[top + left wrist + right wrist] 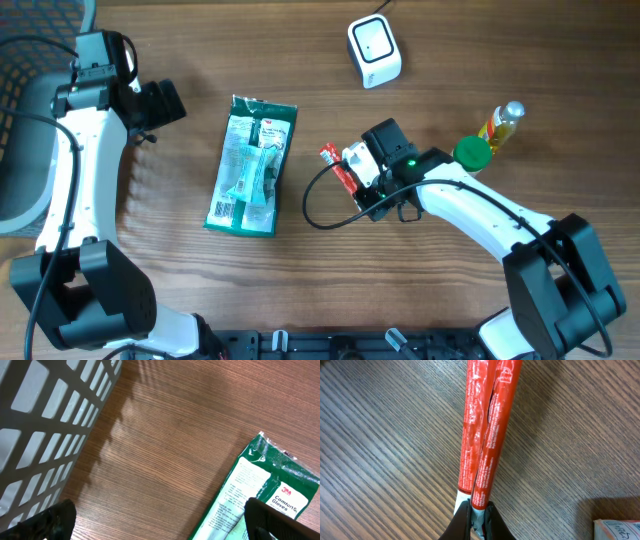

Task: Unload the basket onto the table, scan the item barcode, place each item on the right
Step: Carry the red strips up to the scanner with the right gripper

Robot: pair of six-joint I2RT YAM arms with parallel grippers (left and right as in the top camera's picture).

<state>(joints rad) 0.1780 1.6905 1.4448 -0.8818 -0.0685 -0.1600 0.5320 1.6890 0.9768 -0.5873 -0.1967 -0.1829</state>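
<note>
A thin red packet [333,164] is held over the wood table at the middle; in the right wrist view the red packet [487,425] runs lengthwise away from the camera. My right gripper [351,176] [479,510] is shut on the packet's near end. No barcode on it shows. The white barcode scanner [374,50] stands at the back, apart from the packet. My left gripper [165,103] [162,525] hangs open at the far left, nothing between its fingers, its right fingertip [280,520] over a green glove pack [260,490].
The green glove pack [250,165] lies flat, left of centre. A grey lattice basket [45,425] [25,120] sits at the left edge. A green-capped container [472,152] and a small yellow bottle [502,123] stand right of my right gripper.
</note>
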